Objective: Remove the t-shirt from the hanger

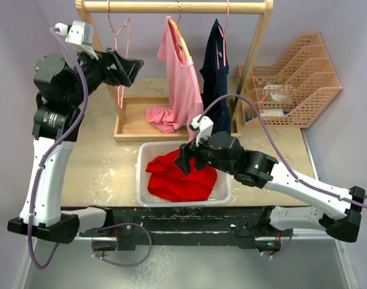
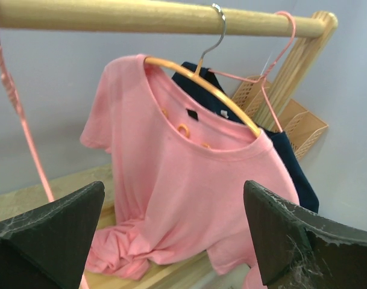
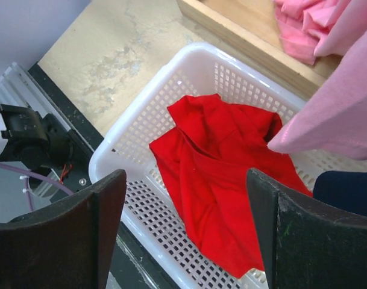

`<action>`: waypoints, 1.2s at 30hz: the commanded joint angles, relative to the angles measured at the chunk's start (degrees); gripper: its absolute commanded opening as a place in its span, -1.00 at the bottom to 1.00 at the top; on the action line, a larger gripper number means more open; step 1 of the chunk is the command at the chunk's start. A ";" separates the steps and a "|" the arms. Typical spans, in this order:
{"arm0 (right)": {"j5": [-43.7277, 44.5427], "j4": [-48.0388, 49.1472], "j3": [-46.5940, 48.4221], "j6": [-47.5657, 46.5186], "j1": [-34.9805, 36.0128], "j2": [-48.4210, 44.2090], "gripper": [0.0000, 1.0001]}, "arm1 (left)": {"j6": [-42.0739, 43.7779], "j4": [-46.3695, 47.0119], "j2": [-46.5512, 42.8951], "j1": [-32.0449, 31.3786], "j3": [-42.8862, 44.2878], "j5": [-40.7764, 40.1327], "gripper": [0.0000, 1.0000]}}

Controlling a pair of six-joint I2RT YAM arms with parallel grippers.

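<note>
From above, the red shirt (image 1: 177, 177) is lying crumpled in the basket (image 1: 142, 174) on the counter (image 1: 105, 168), and one hanger (image 1: 120, 90) is dangling bare from the rail (image 1: 171, 7). I am reading that as one shirt done. The pink shirt (image 1: 182, 90) and the navy shirt (image 1: 216, 84) are both hanging on the rail, so most of the work is waiting. The left pincer (image 1: 128, 67) is hovering high beside the bare hanger, spread wide and holding nothing. The right pincer (image 1: 184, 161) is hovering over the basket, and its gap is hard to judge from here.

In the left wrist view, both dark fingers (image 2: 50, 241) are sitting far apart at the bottom corners and aiming at the pink shirt. Its collar is draping over the orange hanger (image 2: 201, 84). I cannot tell whether the far shoulder is seated on the hanger or slipping off it. The hem is bunching on the wooden base below, partly covered by a finger. The navy shirt is mostly hiding behind the pink one.

In the right wrist view, the fingers are standing wide with nothing between them and are looking down on the red shirt inside the basket. A pink sleeve is intruding at the right edge and covering part of the basket. Only a sliver of navy cloth is showing beneath it.
</note>
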 commanded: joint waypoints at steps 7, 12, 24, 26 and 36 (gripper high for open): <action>-1.41 2.15 1.96 -4.05 0.33 -8.91 0.61 | 7.16 -3.28 12.95 -14.97 20.05 -14.49 0.99; -2.44 2.50 0.98 -2.78 0.29 -8.90 0.61 | 11.84 -7.36 22.57 -22.54 32.52 -26.29 0.98; -4.07 5.50 -1.59 -0.95 0.34 -9.83 0.60 | 10.73 -8.22 34.69 -24.61 42.49 -40.62 0.99; -4.17 5.50 -2.01 -0.54 0.30 -10.18 0.60 | 10.52 -6.75 34.17 -24.68 40.95 -42.19 0.98; -4.65 6.16 -3.36 0.98 0.34 -11.53 0.58 | 10.87 -2.79 34.33 -24.65 38.59 -44.22 0.99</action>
